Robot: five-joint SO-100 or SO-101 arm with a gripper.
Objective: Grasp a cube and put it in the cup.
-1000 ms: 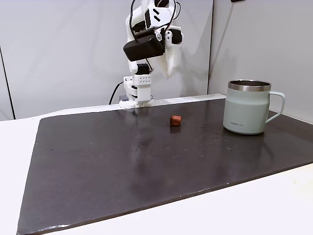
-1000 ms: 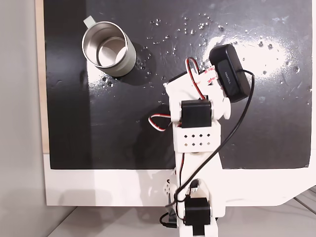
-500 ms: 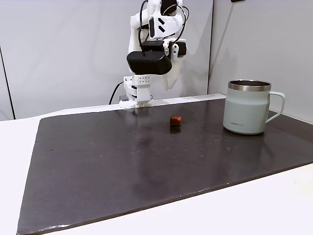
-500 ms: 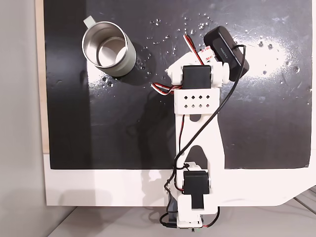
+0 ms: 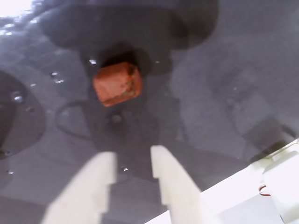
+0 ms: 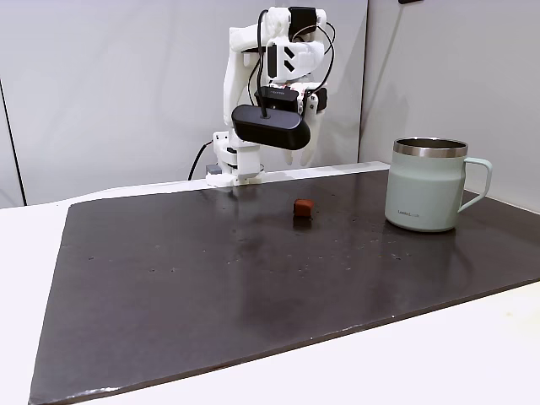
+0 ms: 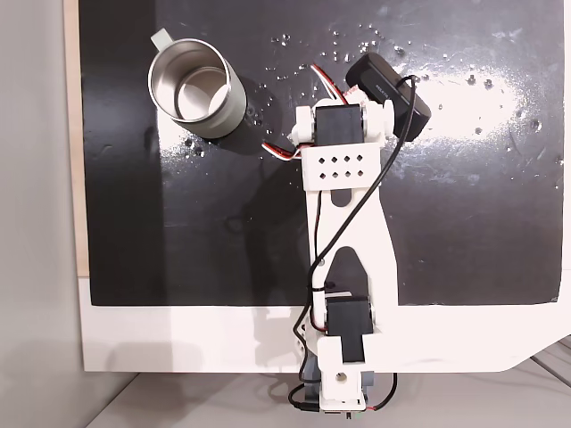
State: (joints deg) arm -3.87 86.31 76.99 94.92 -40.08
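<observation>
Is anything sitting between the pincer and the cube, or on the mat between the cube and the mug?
Nothing visible does. In the wrist view the open pincer faces the cube across bare dark mat. In a fixed view the stretch of mat from the cube to the mug holds nothing either.

one small reddish-brown cube [image 6: 303, 207] sits on the dark mat [image 6: 253, 278], and i count no second one. one sage-green cup [image 6: 427, 185] with one handle. one white arm [image 6: 253, 101] carrying one black camera pod [image 6: 270, 126]. it ends in one claw [image 5: 132, 161] with two pale fingers [image 5: 175, 184]. one dark mat covers one white desk [image 6: 439, 363].
</observation>
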